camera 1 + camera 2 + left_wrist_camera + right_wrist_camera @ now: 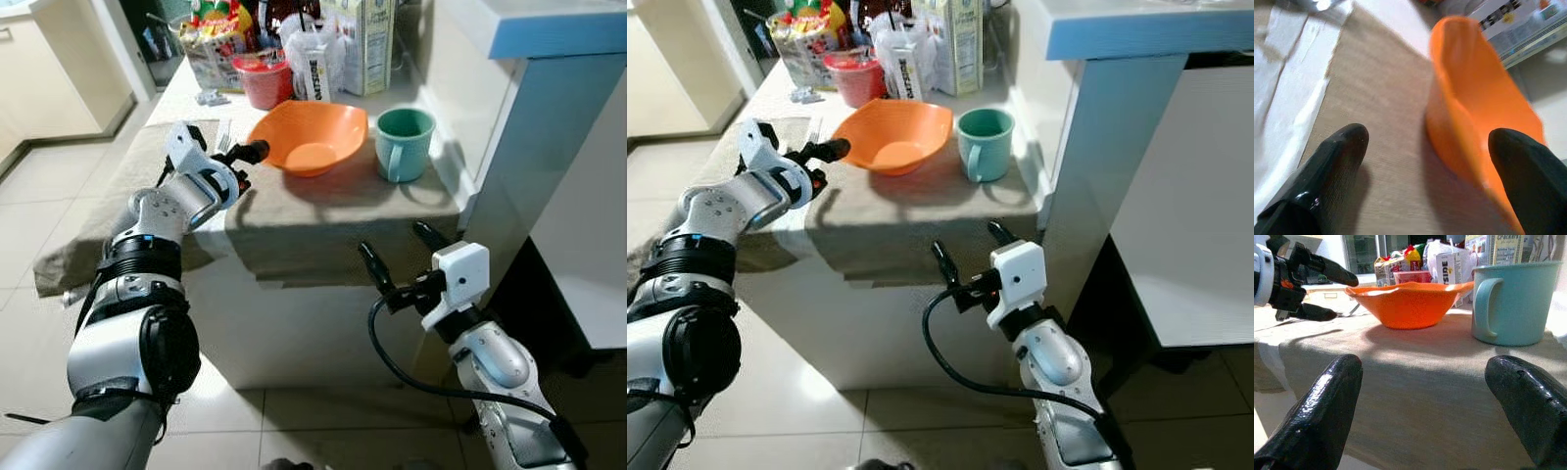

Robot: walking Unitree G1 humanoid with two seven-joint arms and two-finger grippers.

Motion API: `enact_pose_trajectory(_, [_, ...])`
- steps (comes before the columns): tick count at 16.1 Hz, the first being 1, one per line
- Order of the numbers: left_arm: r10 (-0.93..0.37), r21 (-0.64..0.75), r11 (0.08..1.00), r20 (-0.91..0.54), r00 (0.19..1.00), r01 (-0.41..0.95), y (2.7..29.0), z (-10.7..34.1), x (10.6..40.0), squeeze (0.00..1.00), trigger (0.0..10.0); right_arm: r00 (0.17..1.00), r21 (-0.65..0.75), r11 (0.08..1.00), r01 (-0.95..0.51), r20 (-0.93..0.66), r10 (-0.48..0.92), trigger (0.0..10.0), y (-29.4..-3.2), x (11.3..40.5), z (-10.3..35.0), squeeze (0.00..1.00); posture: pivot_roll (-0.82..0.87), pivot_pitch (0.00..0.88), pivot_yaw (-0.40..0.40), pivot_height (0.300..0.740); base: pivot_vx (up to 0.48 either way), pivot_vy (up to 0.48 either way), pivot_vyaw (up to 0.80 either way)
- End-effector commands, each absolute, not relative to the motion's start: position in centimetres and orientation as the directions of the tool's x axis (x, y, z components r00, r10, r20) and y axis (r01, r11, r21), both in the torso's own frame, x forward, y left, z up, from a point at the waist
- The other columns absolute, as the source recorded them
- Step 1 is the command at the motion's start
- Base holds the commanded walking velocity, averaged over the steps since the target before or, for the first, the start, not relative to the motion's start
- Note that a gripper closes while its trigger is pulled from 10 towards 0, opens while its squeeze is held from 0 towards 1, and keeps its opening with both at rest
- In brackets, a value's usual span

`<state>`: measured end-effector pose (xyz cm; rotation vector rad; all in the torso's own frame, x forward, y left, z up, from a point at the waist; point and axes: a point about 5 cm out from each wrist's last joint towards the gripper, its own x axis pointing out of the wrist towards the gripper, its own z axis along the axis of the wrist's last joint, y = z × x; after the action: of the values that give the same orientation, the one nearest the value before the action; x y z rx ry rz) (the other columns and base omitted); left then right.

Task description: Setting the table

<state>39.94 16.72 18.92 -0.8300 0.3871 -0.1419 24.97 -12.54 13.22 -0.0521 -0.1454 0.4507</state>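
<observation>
An orange bowl (312, 135) sits on a beige cloth (323, 211) over the white table, with a teal mug (404, 142) just right of it. A fork (222, 137) lies on the cloth left of the bowl. My left gripper (243, 166) is open at the bowl's left rim, one finger at rim height and the other low by the cloth. In the left wrist view the bowl (1474, 112) lies between its fingertips (1347, 142), nearer the far finger. My right gripper (400, 252) hangs open in front of the table's edge, level with the bowl (1408, 303) and mug (1508, 301).
Behind the bowl stand a red cup (265, 83), a milk carton (367, 44), bags and snack packets (217, 39). A white cabinet with a blue top (549, 29) rises close on the right of the table. Tiled floor (323, 431) lies below.
</observation>
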Motion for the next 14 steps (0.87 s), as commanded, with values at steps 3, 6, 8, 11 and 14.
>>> enact_pose_trajectory(3, [-0.268,-0.724,0.69,-0.264,0.927,-0.006,16.9,19.1,40.3,0.0,10.0,0.886,-0.087,0.895,-0.437,0.132,0.445,10.0,-12.5,24.7,13.7,0.0,-0.28,0.071,0.15,0.74,0.0,0.0,0.0])
enact_pose_trajectory(6, [-0.276,-0.723,0.691,-0.239,0.931,0.019,16.5,19.3,40.6,0.0,10.0,0.888,-0.089,0.897,-0.434,0.128,0.442,10.0,-12.6,24.5,13.7,0.0,-0.29,0.076,0.149,0.74,0.0,0.0,0.0])
enact_pose_trajectory(8, [-0.28,-0.725,0.688,-0.218,0.935,0.037,16.3,19.7,40.9,0.0,10.0,0.888,-0.09,0.897,-0.433,0.124,0.442,10.0,-12.7,24.5,13.7,0.0,-0.29,0.078,0.147,0.74,0.0,0.0,0.0])
enact_pose_trajectory(11, [-0.287,-0.717,0.694,-0.195,0.938,0.063,15.9,20.1,41.1,0.0,10.0,0.889,-0.092,0.896,-0.434,0.121,0.443,10.0,-12.7,24.4,13.8,0.0,-0.29,0.081,0.147,0.74,0.0,0.0,0.0])
enact_pose_trajectory(14, [-0.275,-0.673,0.737,-0.208,0.939,0.067,15.7,19.8,41.2,0.0,10.0,0.889,-0.093,0.897,-0.433,0.118,0.442,10.0,-12.7,24.4,13.8,0.0,-0.29,0.084,0.147,0.74,0.0,0.0,0.0])
